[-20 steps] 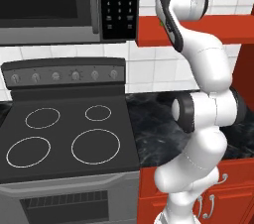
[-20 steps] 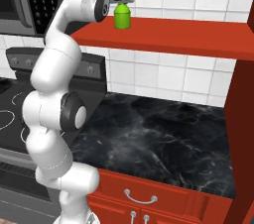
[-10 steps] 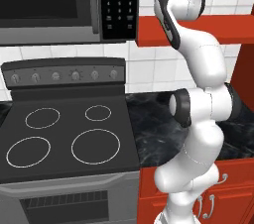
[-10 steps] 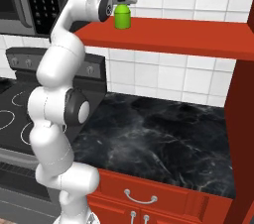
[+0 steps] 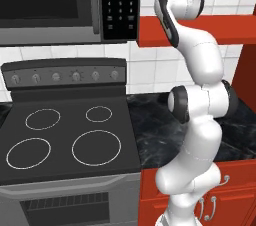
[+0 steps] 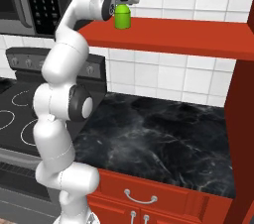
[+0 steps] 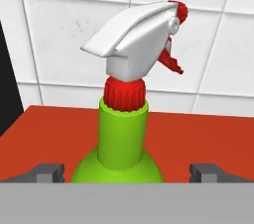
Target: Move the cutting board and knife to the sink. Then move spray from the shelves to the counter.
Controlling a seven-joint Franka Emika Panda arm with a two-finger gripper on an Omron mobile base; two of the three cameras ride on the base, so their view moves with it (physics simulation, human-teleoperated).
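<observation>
Advanced, the gripper (image 7: pixel 126 171) straddles the spray (image 7: pixel 130 114), jaws wide.

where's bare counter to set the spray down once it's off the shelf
The counter is bare from the stove edge across to the red side panel. The shelf is free right of the spray; it is crowded only there, with the open pincer either side of the bottle.

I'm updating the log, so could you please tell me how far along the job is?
Done: nothing here shows the board, knife or sink, so that part can't be judged. In hand: open fingers flank the spray, standing on the shelf. Left: grip it and set it on the counter.
</observation>
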